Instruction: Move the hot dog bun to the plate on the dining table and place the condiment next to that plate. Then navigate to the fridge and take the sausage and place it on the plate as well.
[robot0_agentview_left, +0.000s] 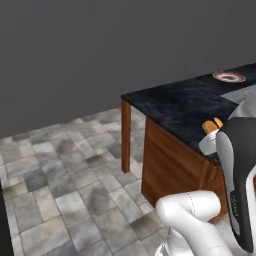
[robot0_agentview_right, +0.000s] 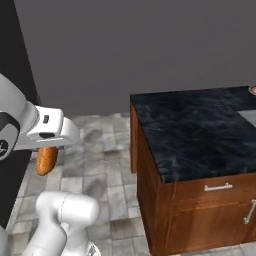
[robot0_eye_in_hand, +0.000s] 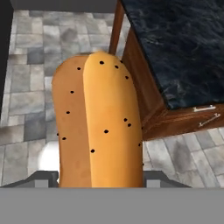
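My gripper (robot0_eye_in_hand: 100, 178) is shut on the hot dog bun (robot0_eye_in_hand: 98, 122), a tan-orange bun with dark specks that sticks out past the fingers. From the right base, the bun (robot0_agentview_right: 46, 160) hangs below the hand over the tiled floor, left of the dining table (robot0_agentview_right: 200, 130). Seen from the left base, its orange tip (robot0_agentview_left: 212, 125) pokes out beside the arm near the dining table's (robot0_agentview_left: 180, 102) front edge. The plate (robot0_agentview_left: 229, 76), dark-rimmed, sits at the far right of the black marbled top, well away from the gripper. The condiment, fridge and sausage are out of view.
A steel sink (robot0_agentview_left: 241, 94) is inset in the tabletop beside the plate. The wood base has drawers with metal handles (robot0_agentview_right: 218, 187). A table leg (robot0_agentview_left: 125, 135) stands at the far left corner. A tall dark panel (robot0_agentview_right: 15, 75) rises at the left. Tiled floor (robot0_agentview_left: 65, 185) spreads to the left.
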